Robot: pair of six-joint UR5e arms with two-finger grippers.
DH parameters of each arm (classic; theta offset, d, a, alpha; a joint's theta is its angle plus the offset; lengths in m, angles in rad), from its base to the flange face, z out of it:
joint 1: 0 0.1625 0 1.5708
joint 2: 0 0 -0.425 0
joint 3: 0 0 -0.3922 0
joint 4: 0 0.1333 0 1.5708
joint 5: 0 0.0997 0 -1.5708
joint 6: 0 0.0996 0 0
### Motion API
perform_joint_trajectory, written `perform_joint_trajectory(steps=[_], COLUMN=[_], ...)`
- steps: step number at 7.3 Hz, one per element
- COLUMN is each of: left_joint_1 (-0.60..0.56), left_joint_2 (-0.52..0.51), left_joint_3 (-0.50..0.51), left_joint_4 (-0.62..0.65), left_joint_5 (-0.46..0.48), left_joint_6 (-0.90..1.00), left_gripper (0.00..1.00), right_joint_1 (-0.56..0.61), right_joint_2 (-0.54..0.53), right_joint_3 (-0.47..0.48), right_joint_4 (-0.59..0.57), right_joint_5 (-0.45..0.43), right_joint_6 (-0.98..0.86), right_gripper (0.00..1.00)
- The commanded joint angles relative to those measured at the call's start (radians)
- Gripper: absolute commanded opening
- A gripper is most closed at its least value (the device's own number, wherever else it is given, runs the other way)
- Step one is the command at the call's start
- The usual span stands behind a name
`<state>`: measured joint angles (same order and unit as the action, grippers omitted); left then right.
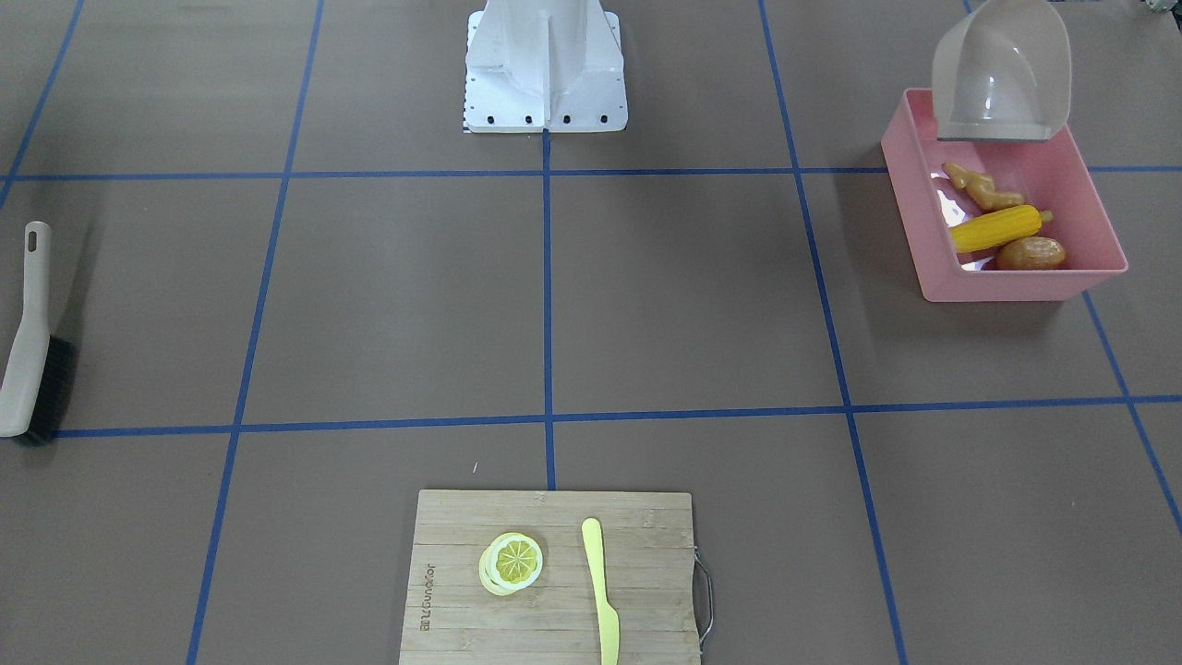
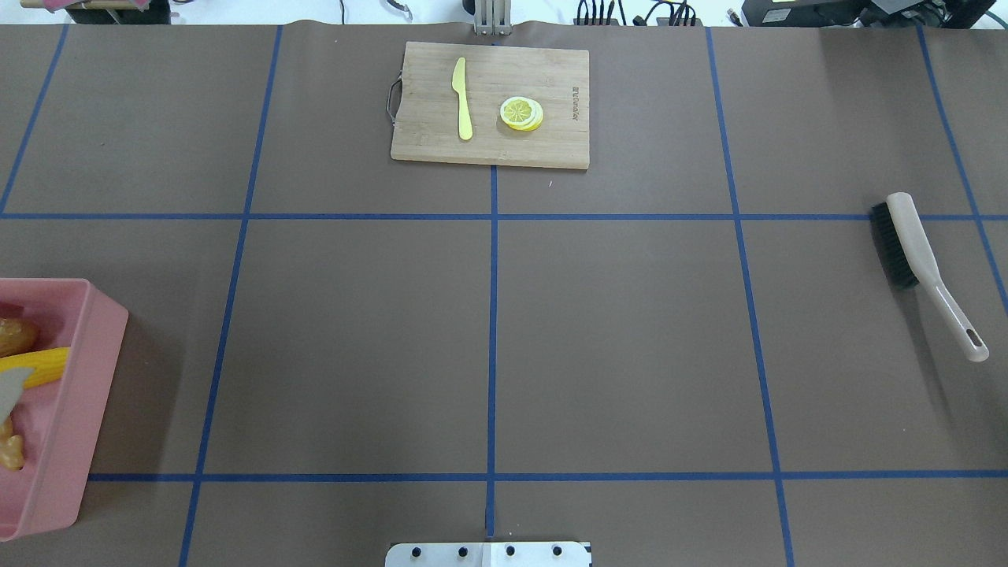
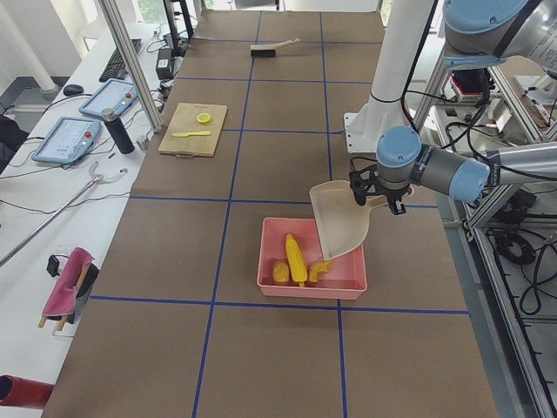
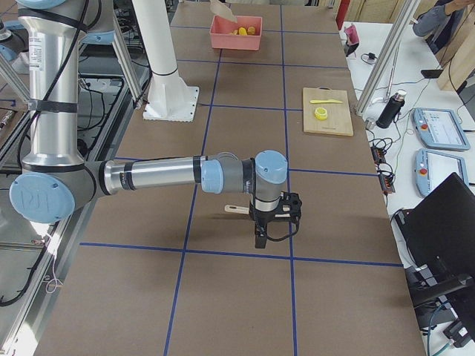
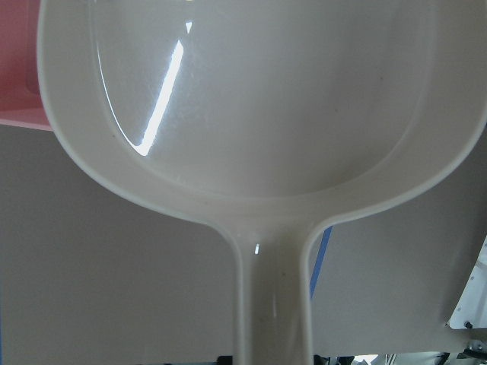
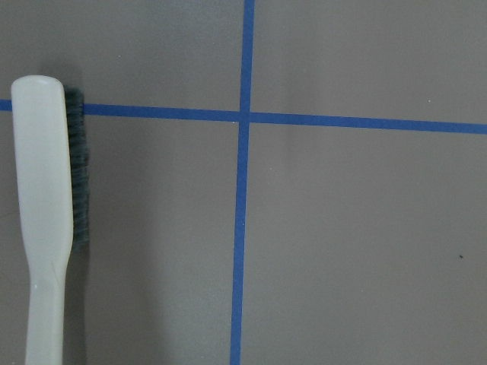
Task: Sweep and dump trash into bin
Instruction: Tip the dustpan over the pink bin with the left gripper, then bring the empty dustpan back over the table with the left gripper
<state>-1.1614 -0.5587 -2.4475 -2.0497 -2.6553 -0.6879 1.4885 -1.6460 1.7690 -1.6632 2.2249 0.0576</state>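
Flagging risks from here. All three trash pieces sit in the bin (image 1: 1016, 282): ginger root (image 1: 983, 187) nearest the robot, corn cob (image 1: 995, 228) in the middle, potato (image 1: 1030, 254) just beside the corn at the operators' end. We see none on the table, so we judge the dump done, with only pan withdrawal and tool put-down to go.

Dustpan (image 1: 1002, 74) hangs steeply tipped, mouth down over the bin's robot-side end. Left gripper (image 3: 376, 193) is at its handle. In the left wrist view the handle runs out the bottom edge and the jaws don't show, but they are shut on it. Right gripper (image 4: 274, 230) hovers by the brush (image 1: 32, 342), which lies flat on the table. It shows in the side view only, with its jaws open.

What could bite us:
- Pan lip sits low at the bin's rim, and we can't tell if it touches. Pulling back toward the robot without lifting first would hook the wall and drag or tip the tub, spilling the toys.
- Levelling the pan in place swings the lip into that wall, with the same result.
- Another sweep pass could catch the lemon slice (image 1: 511, 562) and knife (image 1: 600, 591) on the cutting board (image 1: 462, 554), which aren't trash.
- Right arm coming down off-centre would skid the brush.
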Motion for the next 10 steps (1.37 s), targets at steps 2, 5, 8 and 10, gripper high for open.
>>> perform_joint_trajectory(steps=[2,5,8,10], left_joint_1=[-0.073,-0.047,-0.046,0.036], left_joint_2=[-0.117,-0.329,-0.560,-0.648], left_joint_3=[-0.016,0.033,0.195,0.219], left_joint_4=[-0.001,-0.001,-0.003,-0.001], left_joint_5=[0.133,0.358,0.406,0.490], left_joint_6=[0.016,0.132,0.452,0.717], left_gripper=[0.00,0.00,0.00,0.00], right_joint_1=[-0.001,-0.001,-0.001,-0.001], right_joint_2=[0.000,0.000,0.000,0.000], right_joint_3=[-0.003,-0.003,-0.003,-0.003], right_joint_4=[0.000,0.000,0.000,0.000], right_joint_5=[-0.002,0.001,0.001,0.001], right_joint_6=[0.001,0.001,0.001,0.001], right_gripper=[1.00,1.00,1.00,1.00])
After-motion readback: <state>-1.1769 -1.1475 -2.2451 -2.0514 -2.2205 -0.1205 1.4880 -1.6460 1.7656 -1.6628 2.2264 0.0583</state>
